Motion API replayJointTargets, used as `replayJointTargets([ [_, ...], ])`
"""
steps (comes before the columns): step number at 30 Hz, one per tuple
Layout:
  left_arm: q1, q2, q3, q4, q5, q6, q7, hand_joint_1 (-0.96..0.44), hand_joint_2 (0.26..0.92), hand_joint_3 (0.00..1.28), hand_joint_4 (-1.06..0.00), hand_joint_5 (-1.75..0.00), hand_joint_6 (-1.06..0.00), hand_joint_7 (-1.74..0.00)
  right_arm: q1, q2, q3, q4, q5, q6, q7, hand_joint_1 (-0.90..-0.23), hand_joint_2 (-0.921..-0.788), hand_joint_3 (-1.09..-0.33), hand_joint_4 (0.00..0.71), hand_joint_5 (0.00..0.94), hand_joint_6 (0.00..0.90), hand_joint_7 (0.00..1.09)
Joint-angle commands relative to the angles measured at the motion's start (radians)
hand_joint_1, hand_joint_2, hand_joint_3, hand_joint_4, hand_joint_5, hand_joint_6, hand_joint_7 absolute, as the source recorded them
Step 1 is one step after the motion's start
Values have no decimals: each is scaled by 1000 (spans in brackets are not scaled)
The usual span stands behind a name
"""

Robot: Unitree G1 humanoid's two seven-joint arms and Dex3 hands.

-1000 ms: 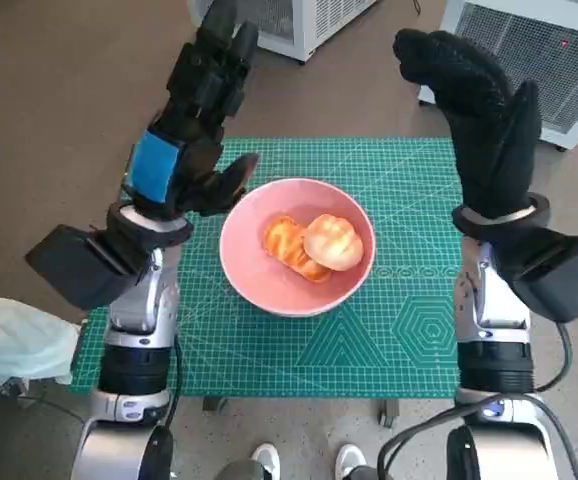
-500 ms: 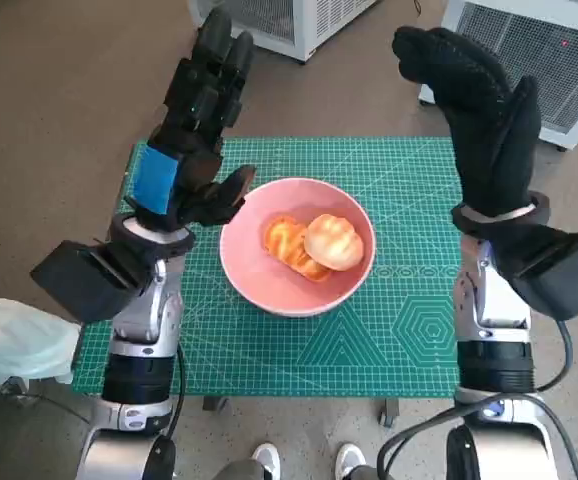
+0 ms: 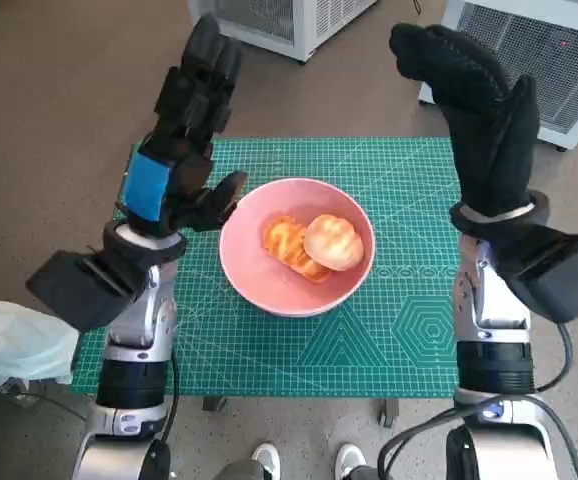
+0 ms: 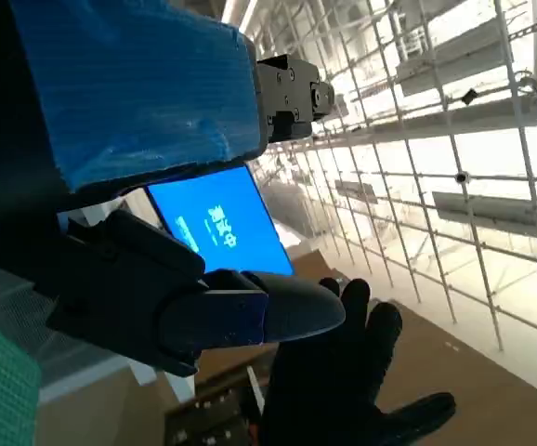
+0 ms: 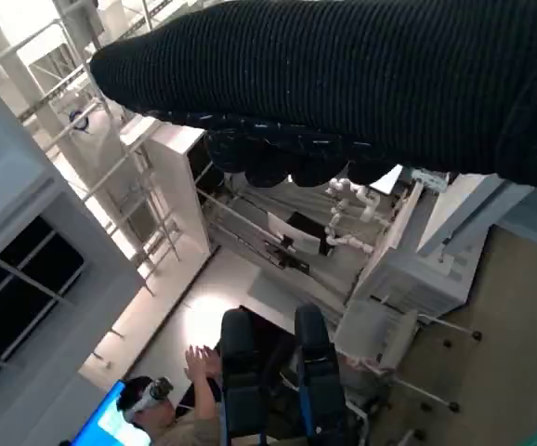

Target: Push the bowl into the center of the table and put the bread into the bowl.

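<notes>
We see the bread lying inside the pink bowl, which sits near the middle of the counter; the task looks done to us. Over the last second our left hand has drifted slightly outward from the bowl's rim, empty, fingers spread. Our right hand stays raised and empty too (its fingertips curl a little). The bowl stands well clear of every counter edge, with bare mat all around.

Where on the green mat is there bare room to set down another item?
Bare patches of the green mat: right of the pink bowl toward the right forearm, and the strip along its near edge. Crowded: the left, where the left hand hangs beside the bowl's rim.
</notes>
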Motion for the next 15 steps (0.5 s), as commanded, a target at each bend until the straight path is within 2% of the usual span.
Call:
replayJointTargets([
  [1, 20, 3, 8, -13, 11, -43, 16, -844, 921, 504, -5, -2, -54, -23, 15, 6, 9, 0, -10, 5, -11, -740, -921, -714, 221, 1, 160, 304],
  [15, 35, 8, 22, 14, 2, -91, 22, -831, 921, 510, -19, -7, -58, -21, 23, 7, 17, 6, -16, -5, -17, -725, -921, -716, 220, 1, 163, 298],
])
